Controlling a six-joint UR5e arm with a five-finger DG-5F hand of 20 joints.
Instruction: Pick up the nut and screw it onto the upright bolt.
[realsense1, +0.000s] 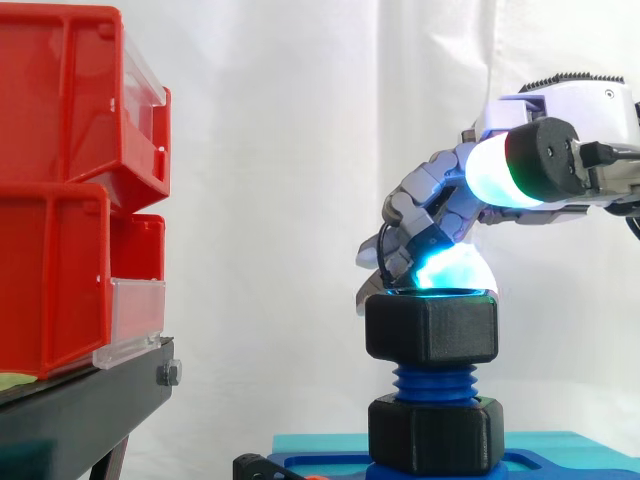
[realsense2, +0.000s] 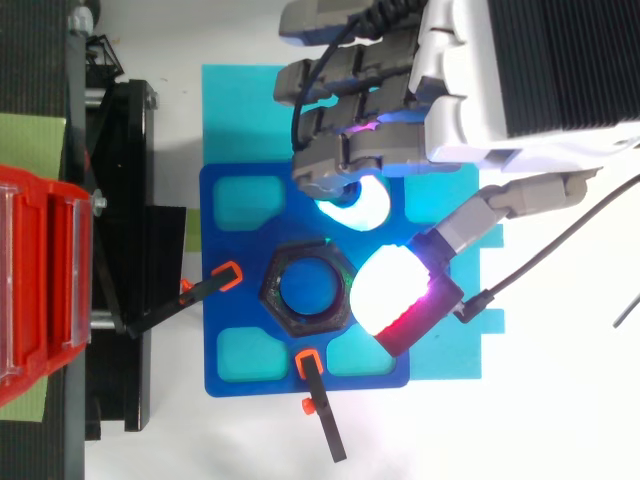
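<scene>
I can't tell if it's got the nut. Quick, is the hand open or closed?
Hand: closed, fingers curled, holding nothing; the nut sits on the bolt.

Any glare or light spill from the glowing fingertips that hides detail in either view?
Side view: the cyan pad of the hand burns out to white just above the nut, whose top rim catches a cyan line. Top view: one pad beside the nut is blown to plain white with a red edge; another glows cyan-white under the hand.
</scene>
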